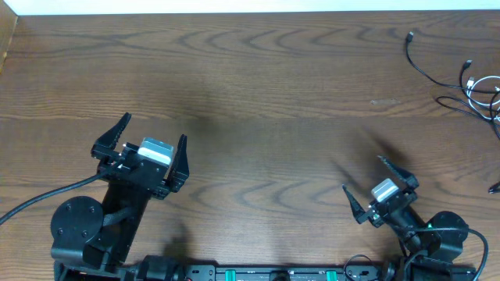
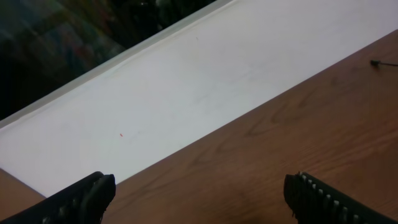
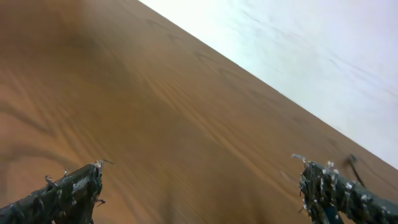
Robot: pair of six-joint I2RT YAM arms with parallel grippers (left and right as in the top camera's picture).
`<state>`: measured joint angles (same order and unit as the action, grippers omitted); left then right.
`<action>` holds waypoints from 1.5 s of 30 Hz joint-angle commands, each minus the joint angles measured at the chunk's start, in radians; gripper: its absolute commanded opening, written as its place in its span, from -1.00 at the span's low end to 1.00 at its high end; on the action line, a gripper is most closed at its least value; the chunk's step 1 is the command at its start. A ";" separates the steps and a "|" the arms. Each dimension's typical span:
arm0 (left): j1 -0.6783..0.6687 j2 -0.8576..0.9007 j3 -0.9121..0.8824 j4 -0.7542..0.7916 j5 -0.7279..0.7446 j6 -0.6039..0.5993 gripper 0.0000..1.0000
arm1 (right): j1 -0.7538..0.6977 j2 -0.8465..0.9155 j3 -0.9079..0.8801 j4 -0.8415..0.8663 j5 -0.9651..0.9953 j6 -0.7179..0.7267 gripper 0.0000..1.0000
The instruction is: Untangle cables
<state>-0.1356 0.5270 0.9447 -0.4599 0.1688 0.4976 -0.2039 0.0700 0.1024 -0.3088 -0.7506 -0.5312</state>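
Note:
The cables [image 1: 473, 84] lie in a tangle at the table's far right edge: thin black cords, one running up to a plug [image 1: 411, 35], looped with a white cord [image 1: 486, 81]. My left gripper [image 1: 154, 128] stands open at the near left, far from them, with nothing between its fingers. My right gripper [image 1: 362, 173] is open at the near right, well short of the tangle. In the left wrist view the gripper [image 2: 199, 190] frames bare wood, and a black cable end [image 2: 380, 63] shows at the right edge. Only wood lies between the jaws of the gripper [image 3: 199, 174] in the right wrist view.
The wooden table [image 1: 258, 94] spreads between both arms and the tangle. A thick black wire [image 1: 39, 199] runs from the left gripper off the left edge. A white wall or board [image 2: 205, 81] borders the table's far side.

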 commanded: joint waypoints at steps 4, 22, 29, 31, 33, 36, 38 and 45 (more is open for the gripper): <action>-0.001 -0.005 0.009 0.005 -0.013 -0.006 0.84 | 0.134 -0.058 -0.007 0.002 0.000 -0.009 0.98; -0.001 -0.003 0.009 0.044 -0.013 -0.006 0.83 | 0.151 -0.064 -0.008 0.005 0.000 -0.009 0.99; -0.002 0.003 0.009 0.043 0.029 -0.006 0.84 | 0.151 -0.064 -0.008 0.005 0.000 -0.009 0.99; -0.002 0.003 0.009 0.043 0.029 -0.006 0.84 | 0.151 -0.064 -0.008 0.005 0.000 -0.009 0.98; -0.002 0.003 0.009 0.043 0.029 -0.006 0.84 | 0.151 -0.064 -0.008 0.005 0.000 -0.009 0.98; -0.002 0.003 0.009 0.043 0.029 -0.006 0.84 | 0.151 -0.064 -0.008 0.005 0.000 -0.009 0.99; -0.002 0.003 0.009 0.043 0.028 -0.006 0.93 | 0.151 -0.064 -0.008 0.005 0.000 -0.009 0.98; -0.002 0.003 0.009 0.009 0.028 -0.006 0.96 | 0.151 -0.064 -0.008 0.005 0.000 -0.009 0.98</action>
<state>-0.1356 0.5282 0.9447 -0.4381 0.1852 0.4969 -0.0566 0.0147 0.1020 -0.3023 -0.7475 -0.5316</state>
